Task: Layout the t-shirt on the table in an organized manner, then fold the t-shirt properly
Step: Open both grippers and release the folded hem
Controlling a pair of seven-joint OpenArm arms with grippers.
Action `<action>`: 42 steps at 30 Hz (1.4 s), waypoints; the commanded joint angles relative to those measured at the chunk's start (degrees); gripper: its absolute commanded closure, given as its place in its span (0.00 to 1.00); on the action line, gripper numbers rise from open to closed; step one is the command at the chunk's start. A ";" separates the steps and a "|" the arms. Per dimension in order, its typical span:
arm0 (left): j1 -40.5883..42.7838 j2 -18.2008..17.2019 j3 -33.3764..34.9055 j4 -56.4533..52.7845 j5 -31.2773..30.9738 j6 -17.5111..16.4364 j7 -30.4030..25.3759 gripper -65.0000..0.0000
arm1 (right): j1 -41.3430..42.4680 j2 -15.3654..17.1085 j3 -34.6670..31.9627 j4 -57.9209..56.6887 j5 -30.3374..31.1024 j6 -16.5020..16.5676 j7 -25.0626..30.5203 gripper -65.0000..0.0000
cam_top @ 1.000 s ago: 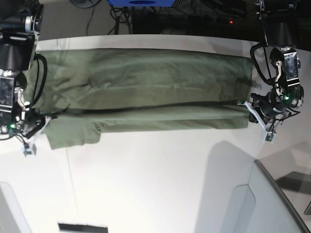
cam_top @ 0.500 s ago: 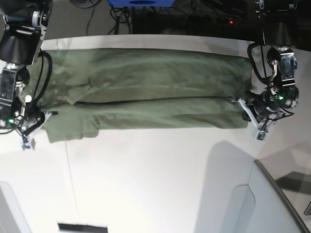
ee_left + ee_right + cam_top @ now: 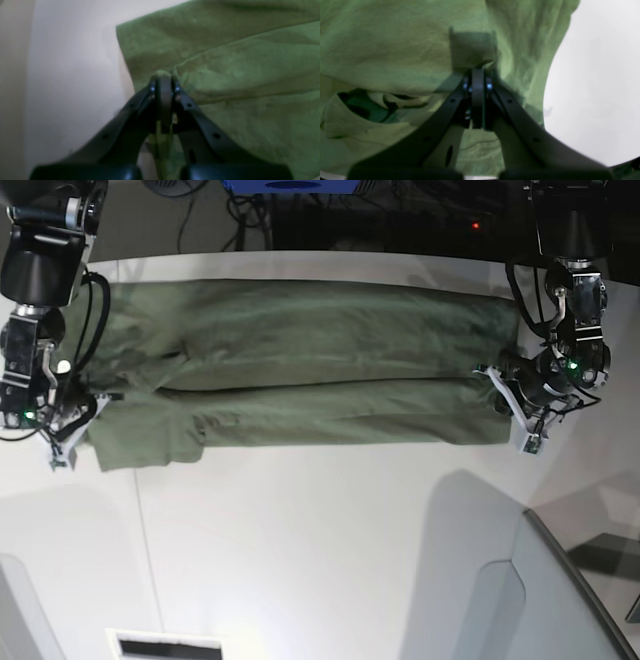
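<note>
1. One olive-green t-shirt (image 3: 300, 370), stretched across the upper half of the frame.
2. One white surface (image 3: 320, 560), filling the lower frame.
3. Two claws: the left claw (image 3: 510, 408) at right, the right claw (image 3: 78, 412) at left.
4. One grey angled panel (image 3: 570, 600), lower right corner.

No text, label, brand, number or sign can be read in any view. The olive t-shirt (image 3: 300, 370) shows only plain fabric in the base view and in both wrist views, and the white worktop (image 3: 320, 550) carries no markings. The blue object (image 3: 290, 185) beyond the worktop's far edge is cut off and shows no legible lettering.
</note>
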 commanded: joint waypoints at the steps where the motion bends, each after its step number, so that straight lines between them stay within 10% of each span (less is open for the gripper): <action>1: -0.75 -1.06 -0.34 0.78 -0.25 0.16 -0.85 1.00 | 1.18 1.23 0.16 0.76 -0.14 -0.09 0.83 1.00; 11: -0.66 -0.89 0.27 0.52 -0.17 0.16 -0.85 1.00 | 1.09 1.76 0.25 0.76 -0.14 -0.44 0.21 0.99; 18: -0.66 -1.06 0.27 1.13 -0.17 0.16 -0.59 0.98 | 1.09 1.49 0.52 7.53 -0.14 -0.44 -4.54 0.59; 23: -0.66 -1.50 -0.34 3.86 -0.17 0.16 -0.50 0.39 | 1.71 1.67 5.09 12.28 0.13 -0.18 -5.59 0.45; 26: -1.37 -2.03 -0.43 5.44 -0.43 0.16 -0.50 0.28 | 4.08 2.02 5.53 9.47 0.13 -0.09 -1.37 0.45; 29: -3.48 -1.59 -0.43 4.74 -0.34 0.16 -0.50 0.38 | 6.89 3.43 5.18 2.35 0.21 -0.09 3.73 0.49; 33: -6.55 0.61 0.27 -1.24 -0.17 0.16 -0.85 1.00 | 9.36 3.69 5.09 -6.80 0.21 0.79 10.32 0.97; 42: -8.22 2.10 0.27 -9.33 -0.08 0.43 -6.65 1.00 | 12.96 3.87 5.53 -16.64 -0.05 3.51 14.10 1.00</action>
